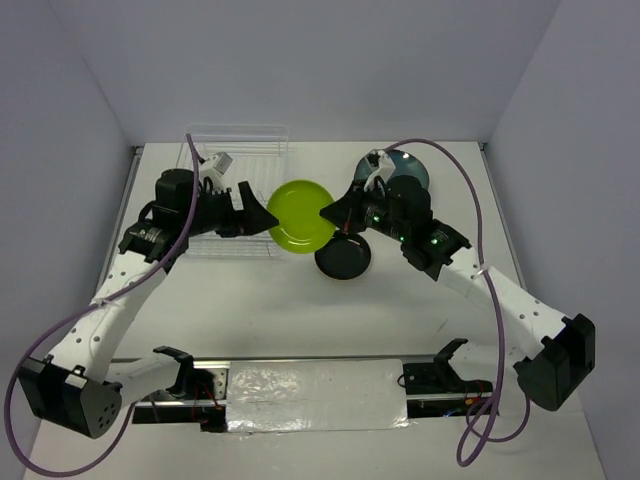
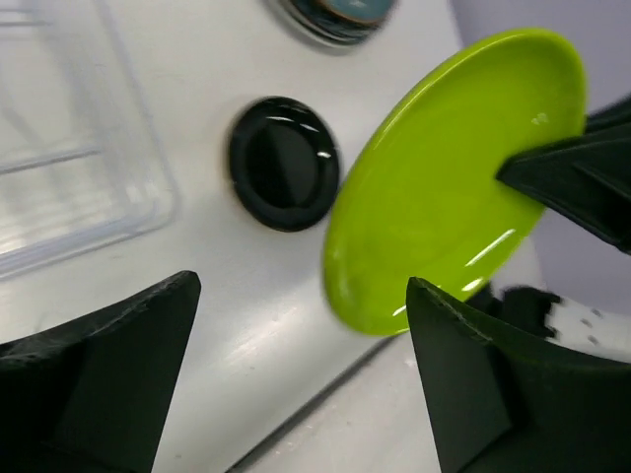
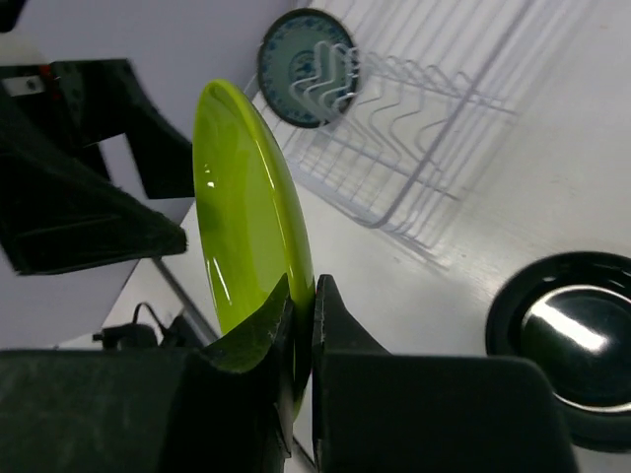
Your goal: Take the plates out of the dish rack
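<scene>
**A:** Overhead first. What is hard to read?

**B:** The dish rack (image 1: 250, 145) is clear and pale against the white worktop (image 1: 300, 320), and the left arm covers its near half. Just beside the rack's right end is the green plate (image 1: 300, 216), face up to the camera and almost a full circle. The right pincer (image 1: 328, 212) pinches its rim on the side away from the rack. The left pincer (image 1: 252, 208) sits at the rack-side rim, and I cannot tell from here whether it touches. A black plate (image 1: 343, 258) lies flat farther from the rack, its edge under the green one. Well beyond the rack's right end, a teal plate (image 1: 412, 168) is half hidden by the right arm.

**A:** And the left wrist?

**B:** Its fingers are spread wide at the bottom corners with nothing between them, and the right-hand one overlaps the green plate's lower edge. The plate reads as a tilted oval, long axis running lower left to upper right. Only a corner of the rack shows, cut off at upper left.

**A:** Right wrist?

**B:** The plate is edge-on, a thin crescent rising from fingers pressed together on its lower rim. This view shows the rack's tines and a blue-patterned plate (image 3: 296, 64) at the rack's far end. I cannot tell whether it stands in the rack or behind it.
</scene>
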Available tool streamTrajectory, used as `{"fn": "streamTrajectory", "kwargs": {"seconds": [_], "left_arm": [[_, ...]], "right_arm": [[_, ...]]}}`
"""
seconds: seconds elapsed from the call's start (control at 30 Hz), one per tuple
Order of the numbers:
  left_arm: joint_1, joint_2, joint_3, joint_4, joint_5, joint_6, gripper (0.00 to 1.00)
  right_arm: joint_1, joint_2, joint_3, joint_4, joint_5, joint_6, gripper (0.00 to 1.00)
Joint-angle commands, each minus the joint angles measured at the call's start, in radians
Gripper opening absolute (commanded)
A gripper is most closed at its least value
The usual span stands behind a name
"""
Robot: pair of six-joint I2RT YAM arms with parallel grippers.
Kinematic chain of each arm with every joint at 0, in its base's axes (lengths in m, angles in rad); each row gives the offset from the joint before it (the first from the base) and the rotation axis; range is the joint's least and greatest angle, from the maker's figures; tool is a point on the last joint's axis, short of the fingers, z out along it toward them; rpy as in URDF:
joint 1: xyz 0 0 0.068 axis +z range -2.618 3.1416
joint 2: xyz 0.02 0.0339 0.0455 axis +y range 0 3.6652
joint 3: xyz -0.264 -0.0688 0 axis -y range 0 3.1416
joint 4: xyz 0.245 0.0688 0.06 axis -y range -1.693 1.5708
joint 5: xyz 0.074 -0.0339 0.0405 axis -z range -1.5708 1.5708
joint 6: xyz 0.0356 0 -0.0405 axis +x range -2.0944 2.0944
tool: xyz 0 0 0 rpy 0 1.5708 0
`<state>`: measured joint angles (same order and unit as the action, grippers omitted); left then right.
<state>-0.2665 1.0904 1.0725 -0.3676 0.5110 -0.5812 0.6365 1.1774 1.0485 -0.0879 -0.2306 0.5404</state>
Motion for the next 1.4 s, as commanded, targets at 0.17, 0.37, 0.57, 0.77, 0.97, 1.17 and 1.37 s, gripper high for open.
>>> {"fn": "streamTrajectory", "kwargs": {"seconds": [0.17, 0.37, 0.57, 0.77, 0.97, 1.17, 1.37], "left_arm": [[-0.008, 0.069, 0.308, -0.373, -0.86, 0.15, 0.99], [0.009, 0.206, 0.45, -0.473, -1.097, 0.23, 1.0], [0.102, 0.293, 0.478, -0.479, -1.083, 0.253, 0.99], [0.15, 0.293, 0.423, -0.45, -1.071, 0.25, 0.99], [0.191, 0.354, 0.438, -0.458, -1.089, 0.247, 0.99], [0.213, 0.402, 0.454, -0.446, -1.069, 0.241, 0.99], [0.225, 0.476, 0.457, -0.425, -1.049, 0.236, 0.99]], "right_arm": [[-0.282, 0.024, -0.134, -0.067, 0.064, 0.167, 0.0], [-0.385, 0.218, -0.107, -0.036, -0.07, 0.06, 0.03], [-0.408, 0.349, -0.088, -0.038, -0.164, 0.009, 0.08], [-0.4, 0.383, -0.116, -0.101, -0.153, -0.039, 0.22], [-0.259, 0.389, -0.021, -0.37, 0.08, -0.19, 0.73], [-0.166, 0.43, 0.076, -0.559, 0.322, -0.224, 0.89], [-0.141, 0.41, 0.128, -0.634, 0.381, -0.226, 0.89]]}}
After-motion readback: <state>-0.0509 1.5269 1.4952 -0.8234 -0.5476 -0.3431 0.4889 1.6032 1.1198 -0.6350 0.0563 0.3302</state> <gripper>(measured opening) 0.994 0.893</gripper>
